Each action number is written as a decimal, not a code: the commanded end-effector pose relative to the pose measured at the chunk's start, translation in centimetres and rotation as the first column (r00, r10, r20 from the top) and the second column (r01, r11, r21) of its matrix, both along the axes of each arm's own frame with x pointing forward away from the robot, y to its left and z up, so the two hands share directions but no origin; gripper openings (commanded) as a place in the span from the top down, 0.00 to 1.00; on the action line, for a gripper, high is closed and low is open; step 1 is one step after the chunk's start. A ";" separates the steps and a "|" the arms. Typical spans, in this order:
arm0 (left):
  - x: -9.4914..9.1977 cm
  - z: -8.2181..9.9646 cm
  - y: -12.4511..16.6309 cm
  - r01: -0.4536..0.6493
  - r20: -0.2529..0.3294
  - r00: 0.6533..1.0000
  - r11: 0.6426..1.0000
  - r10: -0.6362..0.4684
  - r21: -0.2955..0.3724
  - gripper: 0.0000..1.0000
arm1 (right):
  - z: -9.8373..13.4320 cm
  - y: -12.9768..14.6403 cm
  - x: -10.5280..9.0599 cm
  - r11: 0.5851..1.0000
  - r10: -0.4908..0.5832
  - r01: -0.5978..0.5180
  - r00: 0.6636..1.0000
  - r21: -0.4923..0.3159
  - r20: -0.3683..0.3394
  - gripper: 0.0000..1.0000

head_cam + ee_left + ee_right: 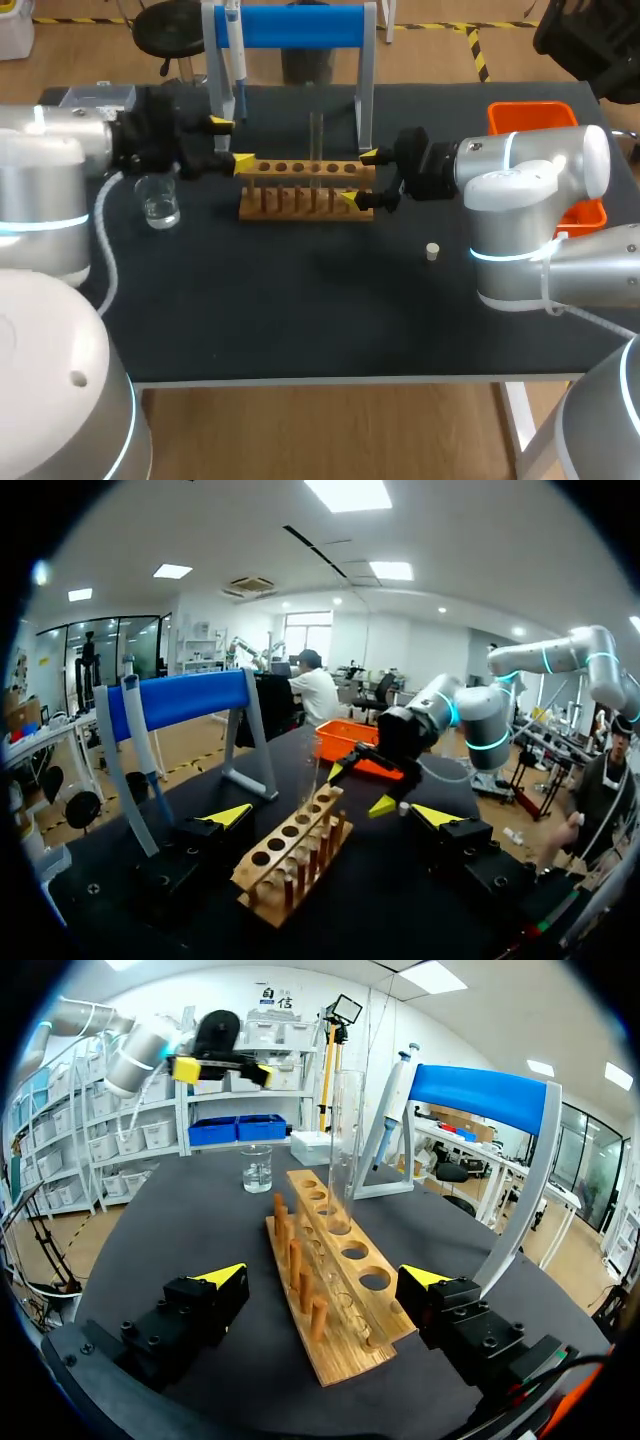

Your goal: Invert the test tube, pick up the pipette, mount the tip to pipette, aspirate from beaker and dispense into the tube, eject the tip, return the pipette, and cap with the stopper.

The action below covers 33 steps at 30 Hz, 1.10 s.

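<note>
The black table [300, 320] carries 1 wooden rack [305, 190] with 6 holes, and 1 glass test tube [316, 150] stands upright in 1 of them. 1 beaker [159, 203] sits near the rack's left end and 1 stopper [432, 252] lies apart to the right (1 pipette [234, 50] hangs on the blue stand [300, 25]). The left claw [232, 144] and the right claw [360, 178] flank the rack's 2 ends, both wide open and holding nothing.
</note>
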<state>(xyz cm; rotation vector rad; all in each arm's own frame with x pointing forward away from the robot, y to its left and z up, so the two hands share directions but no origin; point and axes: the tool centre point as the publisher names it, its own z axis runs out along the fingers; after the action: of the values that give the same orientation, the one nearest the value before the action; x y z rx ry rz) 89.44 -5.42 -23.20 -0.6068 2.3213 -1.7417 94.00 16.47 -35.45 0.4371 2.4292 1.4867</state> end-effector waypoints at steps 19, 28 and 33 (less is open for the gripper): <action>-5.0 1.3 8.8 -0.356 0.055 0.934 0.927 0.352 0.119 0.00 | -0.1 -0.1 0.0 1.000 0.000 0.000 1.000 0.003 0.002 0.00; -5.7 1.2 18.9 -0.639 0.087 0.767 0.744 0.636 0.195 0.00 | -0.1 -0.1 0.0 1.000 0.000 0.000 1.000 0.003 0.002 0.00; -4.8 0.9 21.9 -0.715 0.098 0.693 0.665 0.714 0.216 0.00 | -0.1 -0.1 0.0 1.000 0.000 0.000 1.000 0.003 0.002 0.00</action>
<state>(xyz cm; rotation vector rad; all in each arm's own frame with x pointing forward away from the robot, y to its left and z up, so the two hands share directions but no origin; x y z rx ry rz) 85.82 16.05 -22.63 -1.1697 1.9477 -1.1668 93.99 16.47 -35.45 0.4372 2.4291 1.4866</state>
